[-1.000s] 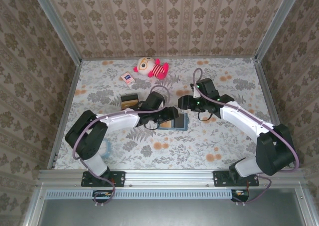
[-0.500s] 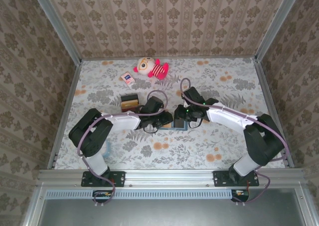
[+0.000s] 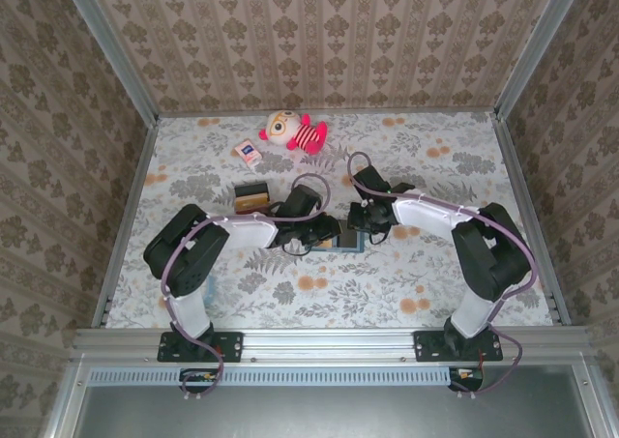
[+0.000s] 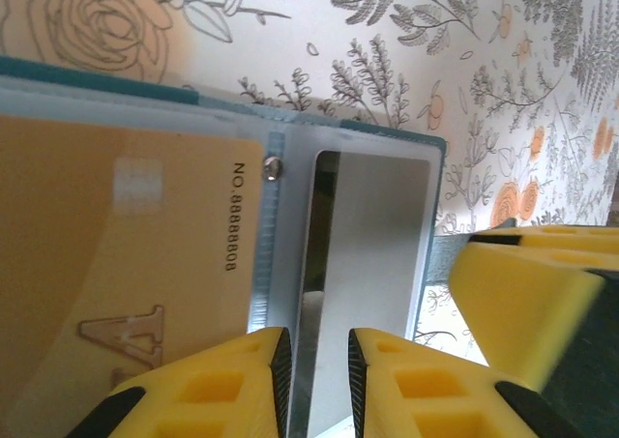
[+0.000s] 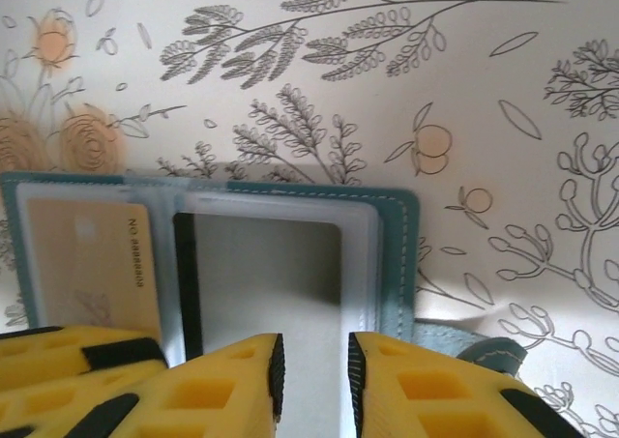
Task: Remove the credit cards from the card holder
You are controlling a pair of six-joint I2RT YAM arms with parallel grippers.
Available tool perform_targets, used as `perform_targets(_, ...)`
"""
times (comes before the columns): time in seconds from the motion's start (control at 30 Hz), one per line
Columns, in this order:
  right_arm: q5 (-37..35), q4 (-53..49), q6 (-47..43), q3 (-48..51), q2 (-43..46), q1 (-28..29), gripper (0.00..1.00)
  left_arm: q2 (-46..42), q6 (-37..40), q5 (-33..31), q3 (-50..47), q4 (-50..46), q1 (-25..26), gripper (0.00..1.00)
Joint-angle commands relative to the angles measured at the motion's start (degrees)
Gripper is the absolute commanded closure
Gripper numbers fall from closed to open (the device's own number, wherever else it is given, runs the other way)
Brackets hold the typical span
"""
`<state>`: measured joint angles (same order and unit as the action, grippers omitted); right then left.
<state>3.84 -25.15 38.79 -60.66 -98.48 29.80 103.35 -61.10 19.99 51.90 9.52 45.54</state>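
Seen from above, the left gripper (image 3: 327,233) and right gripper (image 3: 365,221) meet over the card holder (image 3: 346,248), which lies open mid-table (image 3: 435,158). Probably one steadies it while the other pulls.

In the left wrist view, the tan-orange card (image 4: 126,264) sits in its pocket, and the fingers (image 4: 222,385) are nearly together at a clear sleeve (image 4: 377,225).

The right wrist view is similar: its fingers (image 5: 222,385) stand narrowly apart over that sleeve. Whether either gripper pinches it cannot be told.
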Motion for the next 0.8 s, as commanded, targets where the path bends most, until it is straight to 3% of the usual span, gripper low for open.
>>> perform_targets(0.0, 1.4, -2.6, -1.9, -1.4, -1.1, -0.4, 0.72, 1.4, 0.0, 1.5, 1.8, 0.9, -0.5, 0.74)
perform_targets(0.57, 5.9, -1.8, -3.4, -1.6, -5.0, -1.2, 0.78, 2.6, -0.4, 0.7, 1.2, 0.0, -1.0, 0.77)
perform_targets(0.77, 6.2, -2.1, -3.4, -1.6, -5.4, -1.4, 0.77, 3.4, -1.6, 2.9, 0.5, 3.9, -1.2, 0.77)
